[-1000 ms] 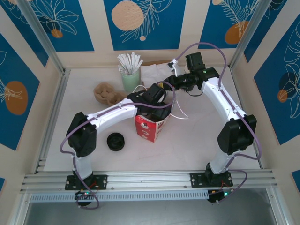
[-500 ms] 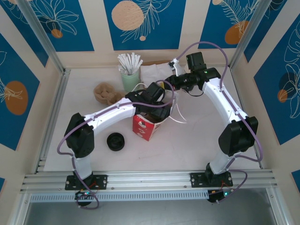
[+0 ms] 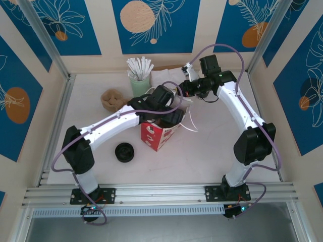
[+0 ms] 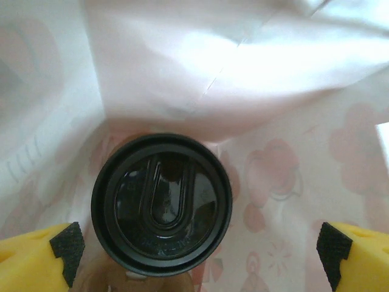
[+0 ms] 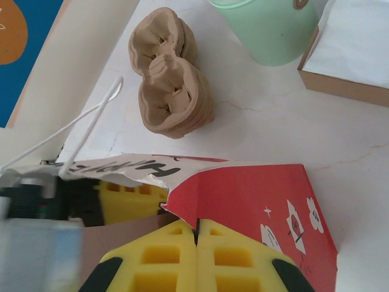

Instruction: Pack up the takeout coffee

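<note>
Nearest the arm bases, a black disc (image 3: 124,152) lies alone on the bench (image 3: 212,151). Just past it stands the red-and-white paper bag (image 3: 160,135), and the left end effector (image 4: 199,246) is down inside it, fingers spread wide. There's the takeout coffee (image 4: 161,204), upright in the bag between those fingers, black lid up. The right end effector (image 5: 197,234) is pinched tight on the bag's rim. Farther back sit a brown paper lump (image 5: 170,73) and a mint cup (image 3: 140,84) of white sticks.

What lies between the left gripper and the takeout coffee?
Nothing: in the left wrist view, the stretch from left gripper to takeout coffee is bare.
</note>
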You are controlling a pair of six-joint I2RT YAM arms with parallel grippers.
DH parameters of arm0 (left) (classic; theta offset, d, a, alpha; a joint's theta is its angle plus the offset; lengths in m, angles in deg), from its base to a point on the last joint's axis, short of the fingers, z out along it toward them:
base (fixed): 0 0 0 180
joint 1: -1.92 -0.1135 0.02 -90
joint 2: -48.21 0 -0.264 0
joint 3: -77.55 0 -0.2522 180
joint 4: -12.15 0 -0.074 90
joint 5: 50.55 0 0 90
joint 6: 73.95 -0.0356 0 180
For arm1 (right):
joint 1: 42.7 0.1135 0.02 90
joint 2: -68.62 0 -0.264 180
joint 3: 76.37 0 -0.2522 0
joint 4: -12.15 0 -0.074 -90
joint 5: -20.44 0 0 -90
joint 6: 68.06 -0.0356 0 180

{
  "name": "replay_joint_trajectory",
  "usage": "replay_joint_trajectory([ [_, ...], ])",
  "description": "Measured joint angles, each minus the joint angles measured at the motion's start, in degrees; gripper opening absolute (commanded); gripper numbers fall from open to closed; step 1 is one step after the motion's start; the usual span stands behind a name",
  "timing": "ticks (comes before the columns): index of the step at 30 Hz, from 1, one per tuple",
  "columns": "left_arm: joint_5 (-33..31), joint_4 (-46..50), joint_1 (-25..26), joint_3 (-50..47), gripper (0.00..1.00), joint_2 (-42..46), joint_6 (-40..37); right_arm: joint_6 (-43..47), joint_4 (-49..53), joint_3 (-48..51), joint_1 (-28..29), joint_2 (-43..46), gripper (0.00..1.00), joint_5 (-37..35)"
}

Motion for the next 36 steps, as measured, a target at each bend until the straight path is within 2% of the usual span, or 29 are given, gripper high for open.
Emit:
replay_joint_trajectory([
  [12, 1.27, -0.31, 0.00, 1.75, 0.99, 0.61, 0.68, -0.02, 0.24, -0.04, 0.00, -0.20, 0.00, -0.04],
  [19, 1.22, -0.17, 0.00, 3.50, 0.99, 3.26, 0.68, -0.04, 0.46, -0.35, -0.11, -0.20, 0.03, -0.68],
  [21, 1.22, -0.04, 0.00, 3.80, 0.99, 4.17, 0.68, -0.04, 0.57, -0.50, -0.24, -0.20, 0.06, -0.96],
  [27, 0.70, 1.40, 0.00, 7.63, 0.99, 5.33, 0.48, -0.63, 1.99, -2.12, -0.44, -0.63, 0.23, -2.21],
  [36, -4.50, 8.98, -0.57, 17.79, 0.99, 5.44, -0.50, -2.01, 8.13, -12.41, -0.44, -4.59, 0.38, -5.77],
])
